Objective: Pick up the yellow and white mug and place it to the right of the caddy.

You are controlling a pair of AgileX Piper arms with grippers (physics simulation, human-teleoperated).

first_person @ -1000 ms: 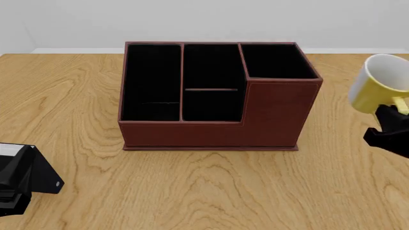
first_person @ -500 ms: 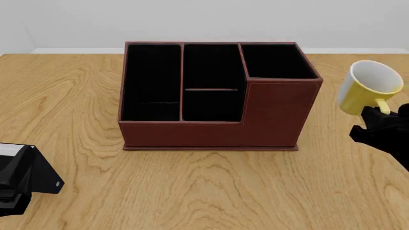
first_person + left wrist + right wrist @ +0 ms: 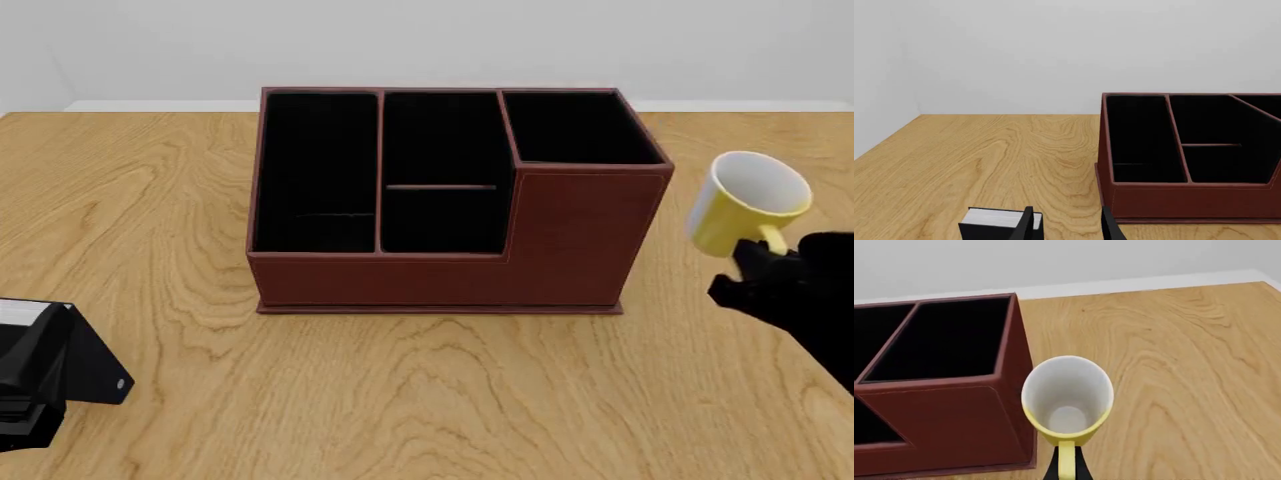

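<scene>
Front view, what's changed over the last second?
The right gripper, shut on the handle of the yellow and white mug, has carried it lower and leftward, closer to the right side of the caddy. Nothing was let go. The caddy and the left gripper have not moved.

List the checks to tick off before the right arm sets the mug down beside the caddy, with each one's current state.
1. Small yellow and white mug held by its handle in the right gripper: ok.
2. Mug right of the reddish-brown leather-look caddy: ok.
3. Mug apart from the caddy wall: ok.
4. Mug upright: not ok, tilted.
5. Mug resting on the wooden table: not ok.
6. Left gripper away from the drop spot: ok.
</scene>
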